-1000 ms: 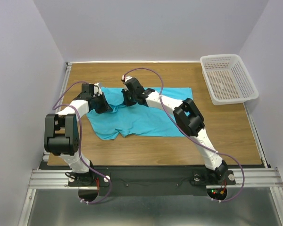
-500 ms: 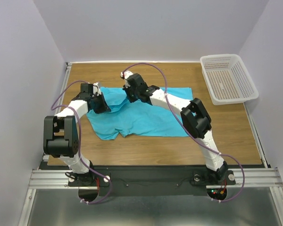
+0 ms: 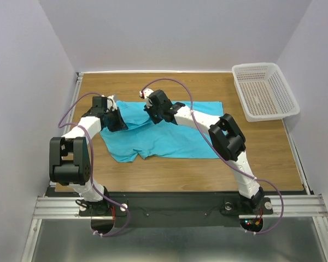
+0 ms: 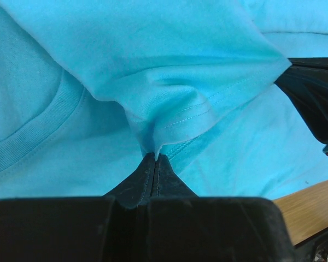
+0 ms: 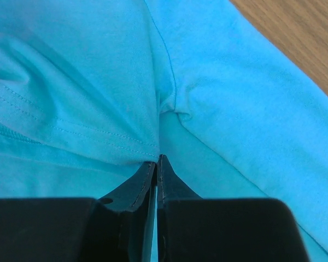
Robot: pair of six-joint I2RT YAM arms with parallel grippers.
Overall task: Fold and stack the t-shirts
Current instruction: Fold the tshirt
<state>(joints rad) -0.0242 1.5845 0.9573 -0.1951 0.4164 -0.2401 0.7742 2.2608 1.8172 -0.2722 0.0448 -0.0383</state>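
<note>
Nearest the arm bases, the wooden table [image 3: 169, 169] shows bare board, and the turquoise t-shirt [image 3: 169, 136] lies spread across the middle, its near hem rumpled at about 7 o'clock. One shirt is all I can see, and it is not yet folded.

Over at the shirt's 10 o'clock, the left gripper [image 3: 116, 121] is pressed together on a pleat of stitched hem, and its wrist view shows cloth pulled into the tips [image 4: 156, 157].

Here's the change: the right gripper [image 3: 154, 116] has nipped shut within the last second. A pucker of fabric is drawn to its tips [image 5: 157, 161], and the cloth between the two grippers has been drawn straighter.

By my reading both pinches are set, so the fold can begin.

Far off at 2 o'clock sits the white basket [image 3: 257, 65], well apart.
</note>
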